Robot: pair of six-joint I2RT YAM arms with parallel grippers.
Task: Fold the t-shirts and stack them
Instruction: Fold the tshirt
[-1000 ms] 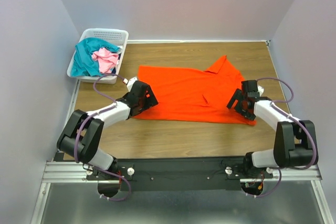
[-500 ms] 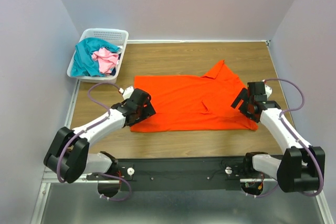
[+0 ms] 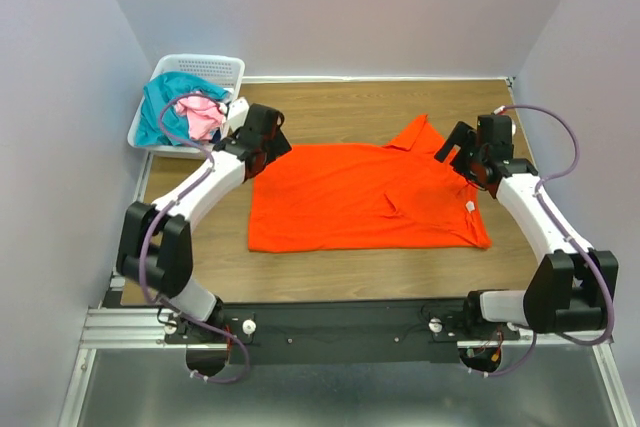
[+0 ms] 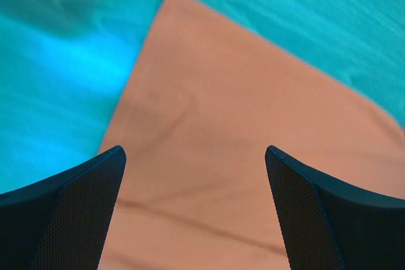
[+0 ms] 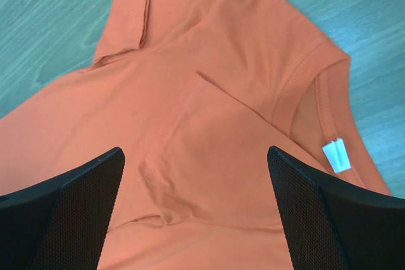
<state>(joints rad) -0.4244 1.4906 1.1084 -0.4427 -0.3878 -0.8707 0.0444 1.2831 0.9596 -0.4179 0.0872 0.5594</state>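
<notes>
The orange t-shirt (image 3: 360, 197) lies folded flat in the middle of the table, a sleeve sticking out at its far right. My left gripper (image 3: 262, 137) is open and empty above the shirt's far left corner (image 4: 209, 124). My right gripper (image 3: 472, 152) is open and empty above the shirt's far right part, where the collar, a folded-in sleeve (image 5: 209, 150) and a white label (image 5: 336, 155) show. The teal t-shirt (image 3: 160, 112) and the pink t-shirt (image 3: 203, 112) lie crumpled in the basket.
The white slatted basket (image 3: 215, 67) stands at the far left corner of the wooden table (image 3: 330, 107). Grey walls close in the left, right and far sides. The arms' bases sit on a black rail at the near edge.
Both grippers have moved away from me to the orange shirt's far corners. The shirt now lies folded and flatter.
</notes>
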